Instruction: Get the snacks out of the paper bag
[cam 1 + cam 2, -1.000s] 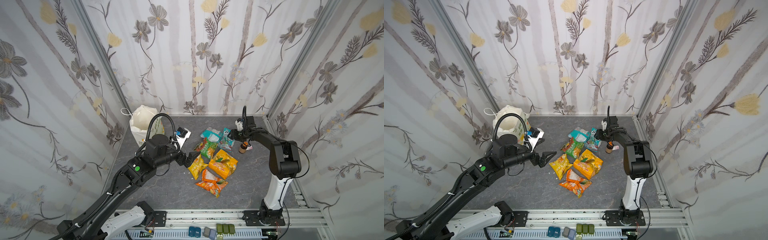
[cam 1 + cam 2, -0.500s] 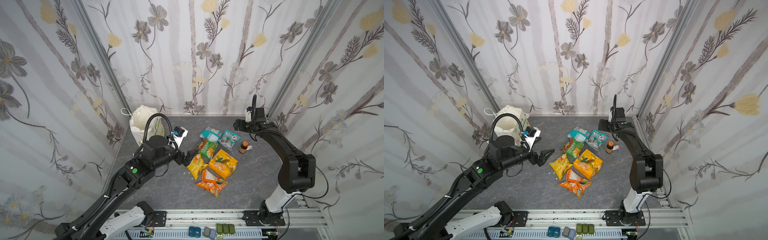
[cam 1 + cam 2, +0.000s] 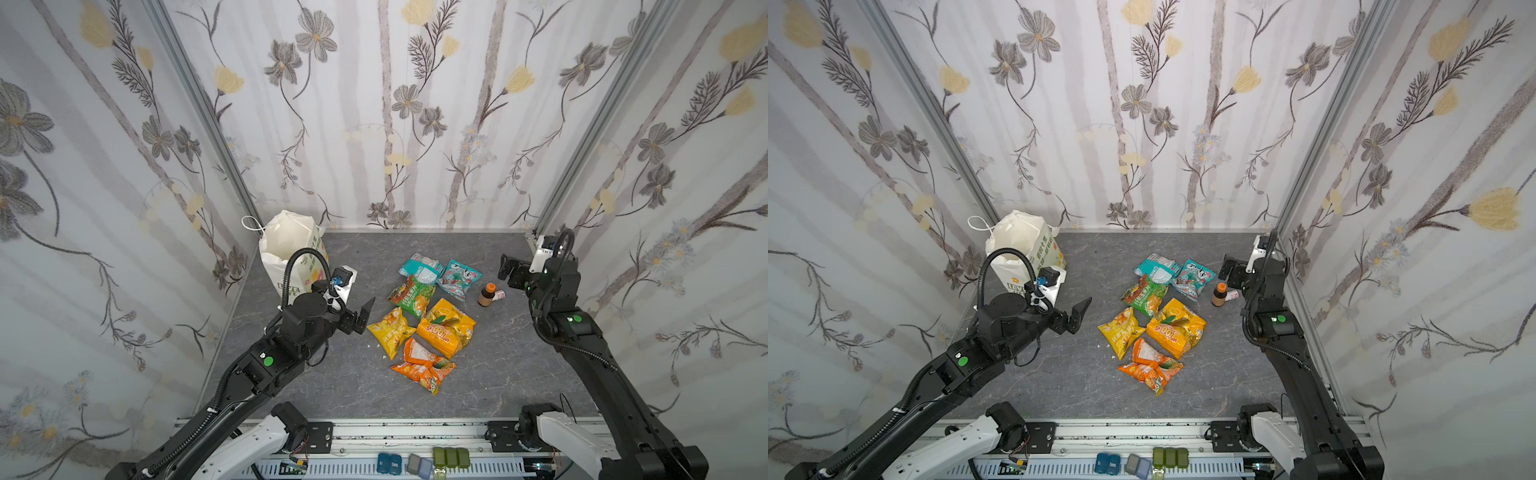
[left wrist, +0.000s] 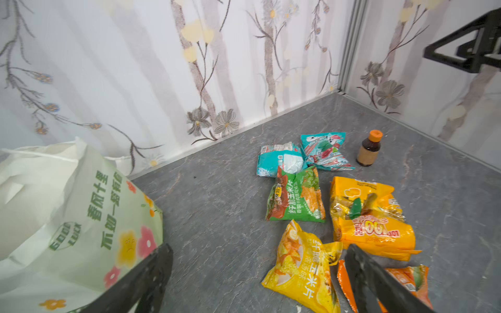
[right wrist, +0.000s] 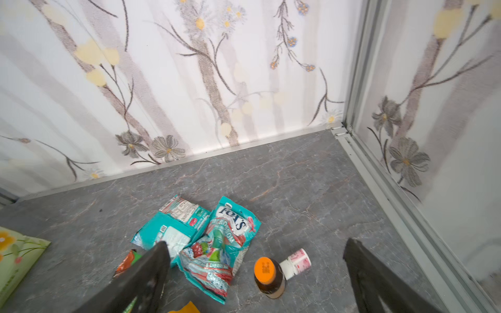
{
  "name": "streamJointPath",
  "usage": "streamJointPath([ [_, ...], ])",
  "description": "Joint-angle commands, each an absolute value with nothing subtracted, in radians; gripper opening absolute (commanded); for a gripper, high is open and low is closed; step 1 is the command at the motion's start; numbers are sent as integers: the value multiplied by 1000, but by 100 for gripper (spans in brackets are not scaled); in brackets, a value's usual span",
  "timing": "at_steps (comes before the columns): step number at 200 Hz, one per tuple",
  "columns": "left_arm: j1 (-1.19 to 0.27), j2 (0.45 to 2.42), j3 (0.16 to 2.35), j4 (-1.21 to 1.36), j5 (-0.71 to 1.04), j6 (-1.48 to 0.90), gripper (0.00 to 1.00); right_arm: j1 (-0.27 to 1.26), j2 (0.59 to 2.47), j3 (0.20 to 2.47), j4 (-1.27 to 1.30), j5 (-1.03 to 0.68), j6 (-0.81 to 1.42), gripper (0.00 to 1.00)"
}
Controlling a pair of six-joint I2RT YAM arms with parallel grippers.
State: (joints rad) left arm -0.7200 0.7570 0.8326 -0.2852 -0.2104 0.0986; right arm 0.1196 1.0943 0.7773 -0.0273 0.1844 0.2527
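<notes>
The paper bag (image 3: 291, 249) stands upright in the far left corner of the table (image 3: 332, 382), its mouth open, and no packet shows inside it as far as the top views reach. The snacks lie out on the table near its middle in a loose, partly overlapping cluster. One teal-and-white packet (image 3: 419, 267) touches a second teal-and-white packet (image 3: 460, 277), and the green packet (image 3: 411, 294) lies just in front of them. Nearer the rail are the yellow packet (image 3: 390, 330), the large orange packet (image 3: 446, 328) and the smaller orange packet (image 3: 422, 368). A small brown bottle (image 3: 486, 294) stands upright just beside the cluster, with a tiny white-and-pink bottle (image 3: 500, 295) lying against it. The left gripper (image 3: 362, 318) hovers between the bag and the yellow packet, its jaws wide apart and holding nothing, probably because it is placed to reach either one. The right gripper (image 5: 257, 242) hangs high to the right of the bottles near the right wall, its jaws also spread and empty, which suggests it has let go of a packet. With six packets out and the bag looking empty, the task seems essentially finished, though the bottom of the bag is hidden.
</notes>
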Motion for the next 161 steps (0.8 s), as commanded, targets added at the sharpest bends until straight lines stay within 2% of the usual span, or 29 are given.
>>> streamJointPath([
  [1,-718,720,772,-205,-380,97,100,119,1007,596,238,304,227,100],
  [34,-719,680,691,-192,-485,83,100,117,920,338,497,359,148,100],
  [65,-718,670,628,-182,-574,61,100,116,953,161,784,375,14,100],
  [105,-713,667,536,-133,-711,55,100,111,1172,129,1029,310,-8,100],
  [143,-701,679,412,77,-794,203,100,110,1353,176,1204,218,-30,100],
  [161,-673,694,352,176,-843,244,100,101,1494,151,1399,233,-21,100],
])
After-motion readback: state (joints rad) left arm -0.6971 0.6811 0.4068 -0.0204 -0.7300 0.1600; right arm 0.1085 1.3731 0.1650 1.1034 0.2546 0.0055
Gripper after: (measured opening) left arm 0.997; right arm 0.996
